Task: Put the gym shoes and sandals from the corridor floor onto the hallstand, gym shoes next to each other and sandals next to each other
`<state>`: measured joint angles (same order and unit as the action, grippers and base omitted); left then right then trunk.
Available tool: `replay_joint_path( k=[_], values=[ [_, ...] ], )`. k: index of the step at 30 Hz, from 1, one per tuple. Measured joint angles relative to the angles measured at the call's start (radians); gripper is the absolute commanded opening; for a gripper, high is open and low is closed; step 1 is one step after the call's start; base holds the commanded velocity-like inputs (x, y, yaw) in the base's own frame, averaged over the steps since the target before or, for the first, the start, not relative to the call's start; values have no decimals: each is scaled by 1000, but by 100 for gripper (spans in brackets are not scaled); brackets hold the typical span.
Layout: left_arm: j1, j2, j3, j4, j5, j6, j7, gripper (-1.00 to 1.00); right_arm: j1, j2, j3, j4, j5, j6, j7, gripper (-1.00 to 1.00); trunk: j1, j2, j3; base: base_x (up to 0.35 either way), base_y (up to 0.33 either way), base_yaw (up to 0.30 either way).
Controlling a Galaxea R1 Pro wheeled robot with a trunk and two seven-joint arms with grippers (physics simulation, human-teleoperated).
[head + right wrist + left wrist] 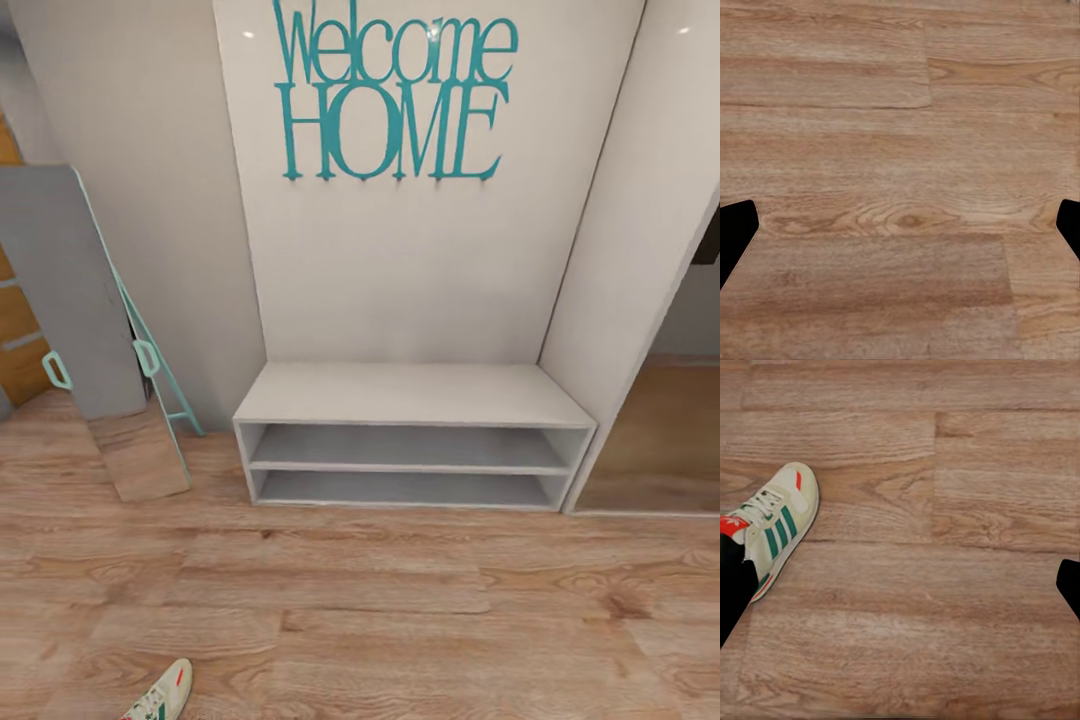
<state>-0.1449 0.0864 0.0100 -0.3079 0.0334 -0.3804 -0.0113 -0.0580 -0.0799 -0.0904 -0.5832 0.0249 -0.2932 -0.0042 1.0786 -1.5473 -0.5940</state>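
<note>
One gym shoe (160, 695), white with green stripes and a red-orange tongue patch, lies on the corridor floor (400, 610) at the near left edge of the head view. In the left wrist view the same gym shoe (776, 529) lies beside one dark fingertip (735, 585) of my left gripper (900, 589), which is open and hangs above the planks. My right gripper (900, 229) is open too, over bare wood floor (900, 150). The sandals are out of view, but the hallstand is in view.
The low pale grey hallstand with two open shelf levels (410, 440) stands against the wall under a teal "Welcome HOME" sign (395, 90), with no wall shelves above it. A teal-framed mirror (120, 400) leans at the left. A doorway opens at the right (650, 440).
</note>
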Motion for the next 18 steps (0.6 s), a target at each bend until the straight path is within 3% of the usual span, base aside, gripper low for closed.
replay_joint_path(
  k=[18],
  values=[
    [0, 1, 1, 0, 14, 0, -1, 100, 0, 0, 0, 0, 0, 0, 0, 100, 69, -126, -45, 0, 0, 276]
  ],
)
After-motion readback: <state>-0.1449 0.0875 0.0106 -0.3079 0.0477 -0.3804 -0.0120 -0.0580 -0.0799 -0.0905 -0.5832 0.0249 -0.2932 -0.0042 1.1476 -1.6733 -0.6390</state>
